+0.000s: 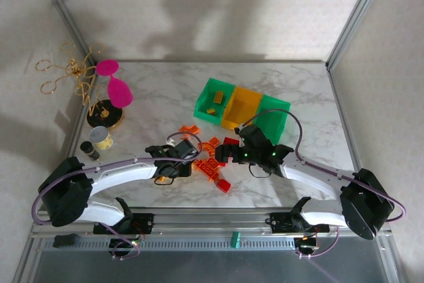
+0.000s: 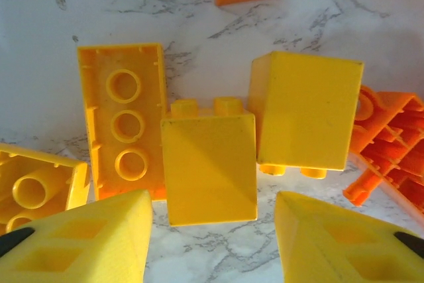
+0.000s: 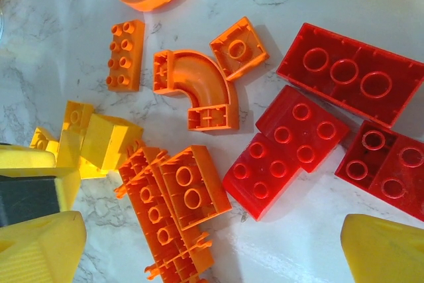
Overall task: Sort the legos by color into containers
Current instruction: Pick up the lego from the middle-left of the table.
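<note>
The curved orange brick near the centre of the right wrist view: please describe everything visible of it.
The curved orange brick is a glossy plastic quarter-arch. It lies on the marble table, hollow side up, with thin ribs visible inside both square ends. One end points left, the other toward the picture's bottom edge. A small orange square brick seems to touch its outer curve.

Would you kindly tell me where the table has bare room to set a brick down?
The marble table is bare between the pink glass and the left green bin, and behind the bins along the back edge. It is crowded in the middle, where the legos lie scattered.
</note>
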